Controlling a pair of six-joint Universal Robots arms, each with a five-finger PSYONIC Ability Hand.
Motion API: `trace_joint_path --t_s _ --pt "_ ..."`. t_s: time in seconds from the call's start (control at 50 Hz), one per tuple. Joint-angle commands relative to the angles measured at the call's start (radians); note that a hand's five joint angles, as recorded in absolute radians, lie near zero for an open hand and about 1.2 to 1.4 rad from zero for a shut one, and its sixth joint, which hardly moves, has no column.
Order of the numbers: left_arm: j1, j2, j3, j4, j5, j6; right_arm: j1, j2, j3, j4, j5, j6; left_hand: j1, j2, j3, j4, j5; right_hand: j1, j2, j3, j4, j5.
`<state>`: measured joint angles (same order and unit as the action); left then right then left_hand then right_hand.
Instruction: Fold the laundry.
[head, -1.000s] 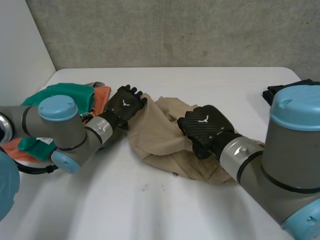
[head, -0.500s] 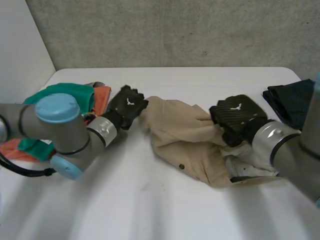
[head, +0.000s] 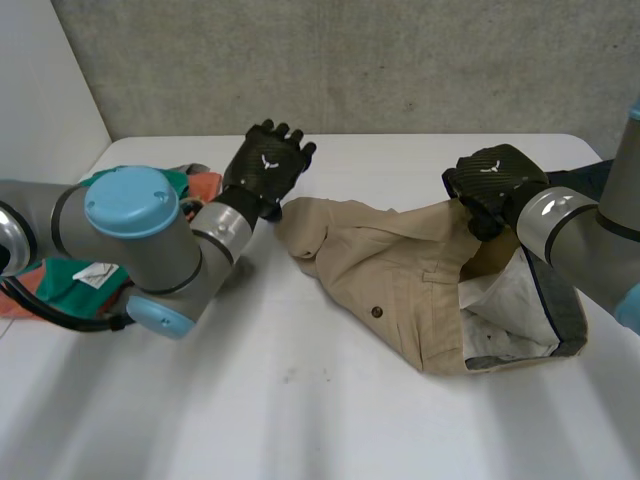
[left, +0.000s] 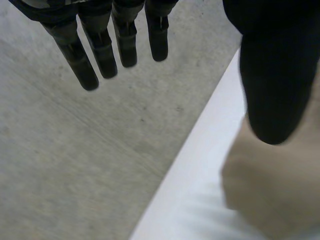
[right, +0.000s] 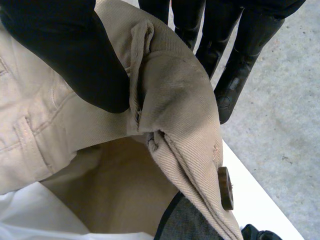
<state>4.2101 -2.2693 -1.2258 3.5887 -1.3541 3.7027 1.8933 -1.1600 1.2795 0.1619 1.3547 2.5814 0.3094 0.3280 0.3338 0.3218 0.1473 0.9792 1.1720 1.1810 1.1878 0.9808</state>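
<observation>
Evidently this is the spreading-out step: the right hand (head: 497, 182) pinches the waistband of the tan trousers (head: 395, 285) between thumb and fingers, the rest lying crumpled on the counter (head: 300, 410). The left hand (head: 266, 166) hovers spread, empty, beside the leg end; I'd say it needs a grip there next.

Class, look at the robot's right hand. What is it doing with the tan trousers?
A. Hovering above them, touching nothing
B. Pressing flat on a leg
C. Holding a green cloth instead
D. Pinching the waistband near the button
D: in the right wrist view the right hand pinches the waistband of the tan trousers, the button close by.
</observation>
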Motion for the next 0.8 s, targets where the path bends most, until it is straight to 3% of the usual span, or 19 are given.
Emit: trace_joint_path --t_s 0.02,0.22,0.42,0.62,0.7,0.8 --pt "0.047 0.011 -0.098 -0.03 0.012 -0.119 -0.002 -0.073 0.053 0.002 -0.011 0.026 -0.02 -0.038 -0.044 -0.032 -0.032 0.417 0.224 0.215 0.208 0.241" --pt "0.08 -0.055 -0.055 -0.061 0.046 -0.122 0.018 -0.147 0.075 0.013 -0.02 0.085 -0.008 -0.026 -0.032 -0.02 -0.02 0.417 0.224 0.215 0.208 0.241" --pt "0.048 -0.176 0.041 -0.054 0.047 -0.129 0.035 -0.254 0.127 0.048 -0.12 0.149 -0.002 -0.021 -0.026 -0.014 -0.014 0.417 0.224 0.215 0.208 0.241" --pt "0.027 -0.217 0.072 0.016 0.041 -0.138 0.036 -0.314 0.165 0.056 -0.14 0.187 0.104 0.085 0.079 0.091 0.091 0.417 0.224 0.215 0.208 0.241" --pt "0.025 -0.228 0.074 0.045 0.043 -0.142 0.033 -0.316 0.178 0.054 -0.152 0.186 0.338 0.319 0.314 0.326 0.326 0.417 0.224 0.215 0.208 0.241" --pt "0.025 -0.223 0.078 0.076 0.039 -0.136 0.017 -0.311 0.187 0.053 -0.155 0.178 0.989 0.97 0.964 0.976 0.976 0.417 0.224 0.215 0.208 0.241"
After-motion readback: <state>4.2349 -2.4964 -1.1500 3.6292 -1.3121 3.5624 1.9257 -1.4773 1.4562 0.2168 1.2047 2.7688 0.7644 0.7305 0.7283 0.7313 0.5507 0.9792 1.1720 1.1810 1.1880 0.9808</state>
